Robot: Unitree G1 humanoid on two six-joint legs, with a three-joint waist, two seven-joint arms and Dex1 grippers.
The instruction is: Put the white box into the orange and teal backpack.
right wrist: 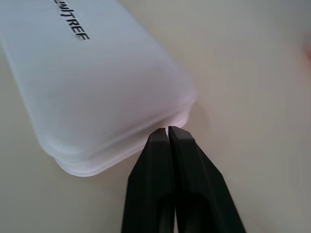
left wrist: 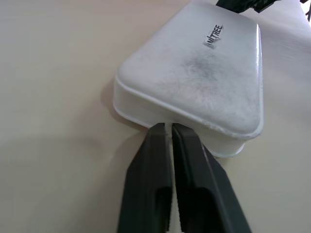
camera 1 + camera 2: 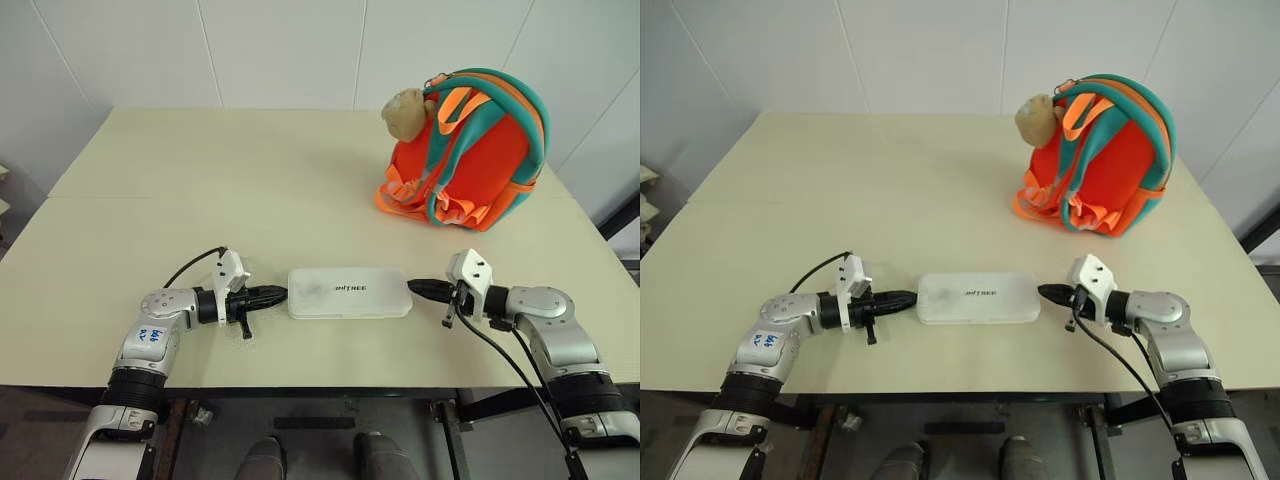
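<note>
Left eye view: a flat white rectangular plastic box (image 3: 349,293) with rounded corners and small dark lettering is seen lying flat on the pale beige table (image 3: 200,200), and every other place is told from it. The left gripper (image 3: 280,293) is laid level at the box's left short end, its two black fingers (image 2: 155,165) pressed almost together with only a thin slit between them, their tips met against the box's end wall and nothing pinched. The right gripper (image 3: 412,287) is set likewise at the box's right short end, its fingers (image 1: 167,160) drawn together, tips at the box's rounded corner. A small rounded orange backpack with teal straps (image 3: 470,155) is stood upright well beyond the box toward the right, a tan plush toy (image 3: 405,113) hung at its top. Between box and backpack only bare tabletop is found.
</note>
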